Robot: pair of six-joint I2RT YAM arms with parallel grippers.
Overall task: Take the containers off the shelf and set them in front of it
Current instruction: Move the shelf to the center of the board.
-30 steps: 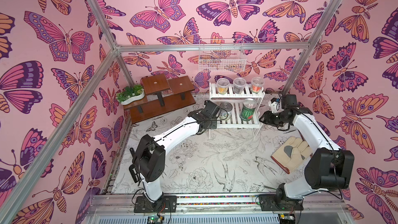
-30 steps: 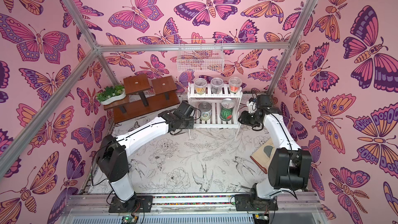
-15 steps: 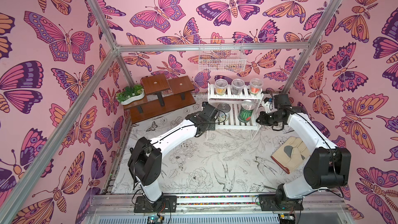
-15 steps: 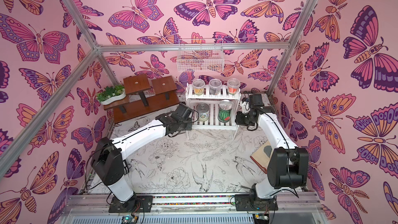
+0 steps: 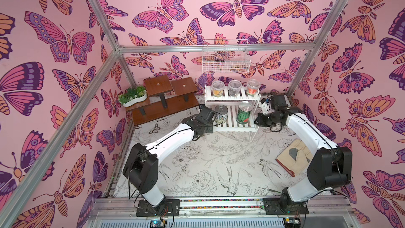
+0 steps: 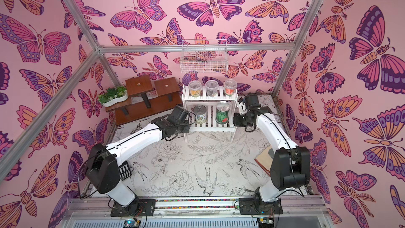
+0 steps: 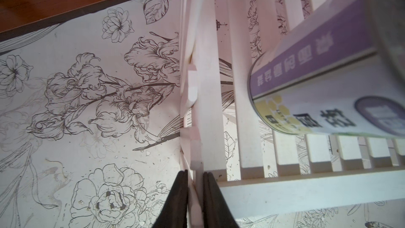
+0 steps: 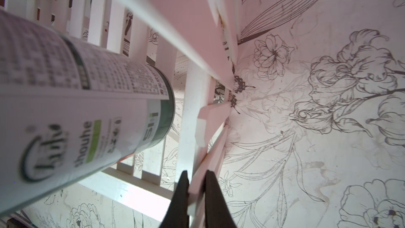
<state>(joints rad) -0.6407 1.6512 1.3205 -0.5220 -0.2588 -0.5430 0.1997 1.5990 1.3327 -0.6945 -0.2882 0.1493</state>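
Note:
The white slatted shelf (image 5: 232, 128) (image 6: 210, 128) stands at the back of the floral mat. On its upper tier are three clear cups: yellow (image 5: 217, 88), dark (image 5: 234, 88) and orange-red (image 5: 252, 87). The lower tier carries the white-green can (image 5: 220, 115) (image 7: 328, 97) and the watermelon can (image 5: 244, 113), whose white printed side (image 8: 65, 106) faces the right wrist camera. My left gripper (image 7: 195, 179) is shut on the shelf's left side frame. On the right side frame my right gripper (image 8: 197, 179) is shut on a thin rail.
A brown stepped stand (image 5: 162, 106) with a white planter (image 5: 132, 97) sits left of the shelf. A white wire basket (image 5: 225, 60) hangs on the back wall above it. A beige glove (image 5: 293, 159) lies on the mat at the right, under the right arm.
Both grippers have closed on the shelf's side frames. The shelf, with all its containers on it, has shifted a little to the left.

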